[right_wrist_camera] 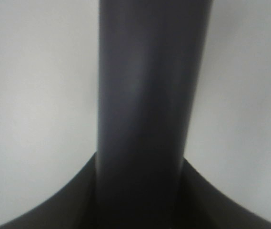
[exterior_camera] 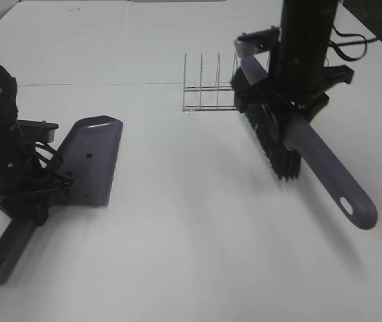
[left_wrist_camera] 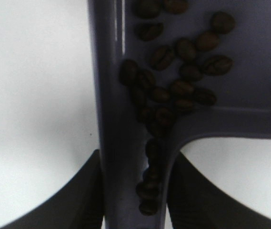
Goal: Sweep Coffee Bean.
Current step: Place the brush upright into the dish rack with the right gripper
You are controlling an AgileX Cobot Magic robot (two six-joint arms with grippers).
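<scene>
The grey-purple dustpan (exterior_camera: 95,154) rests on the white table at the left, its handle running toward the front edge. My left gripper (exterior_camera: 41,192) is shut on that handle. In the left wrist view, several coffee beans (left_wrist_camera: 173,88) lie in the dustpan (left_wrist_camera: 249,62), bunched at the back wall, with some trailing down the handle channel between the jaws of my left gripper (left_wrist_camera: 134,207). At the right, my right gripper (exterior_camera: 282,111) is shut on the brush (exterior_camera: 325,171), which hangs tilted above the table with its black bristles (exterior_camera: 279,149) pointing down. The right wrist view shows only the brush handle (right_wrist_camera: 145,95).
A clear wire rack (exterior_camera: 207,86) stands at the back centre, just left of the brush. A table seam (exterior_camera: 110,84) runs across the back.
</scene>
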